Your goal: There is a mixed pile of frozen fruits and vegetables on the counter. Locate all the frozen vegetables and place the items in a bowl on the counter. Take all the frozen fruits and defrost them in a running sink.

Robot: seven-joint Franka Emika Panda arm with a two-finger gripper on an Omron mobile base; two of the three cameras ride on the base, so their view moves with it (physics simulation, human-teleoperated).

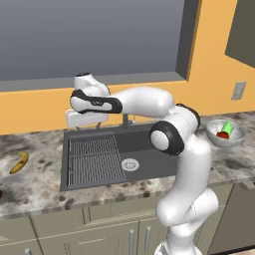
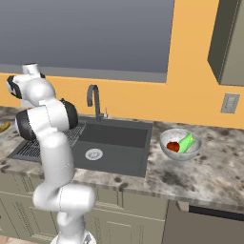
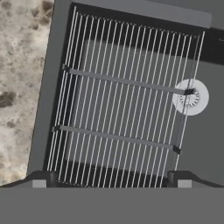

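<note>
- From my remote station I saw the white arm's two-finger gripper (image 1: 82,121) held over the large dark-grey rectangular sink (image 1: 144,144), above its left half; its two dark fingertips (image 3: 38,180) stood at the widest spread, with nothing between them.
- In the hand view, the ribbed wire drain rack (image 3: 122,109) lay directly below the hand, with the round silver drain (image 3: 190,97) beside the rack's far corner.
- The speckled grey-brown granite-look counter (image 1: 35,174) ran on both sides of the sink.
- A curved yellow banana with dark tips (image 1: 19,163) lay on the counter left of the sink, well apart from the gripper.
- At the left edge of the left base view a small dark-red shape (image 1: 0,193) sat on the counter; too little showed for me to tell what it was.
- The wide shallow translucent greyish bowl (image 2: 167,143) stood on the counter right of the sink, holding a light-green elongated vegetable (image 2: 186,142) and a red round tomato (image 2: 173,147), touching each other.
- The dark-grey arched faucet (image 2: 94,99) rose behind the basin.
</note>
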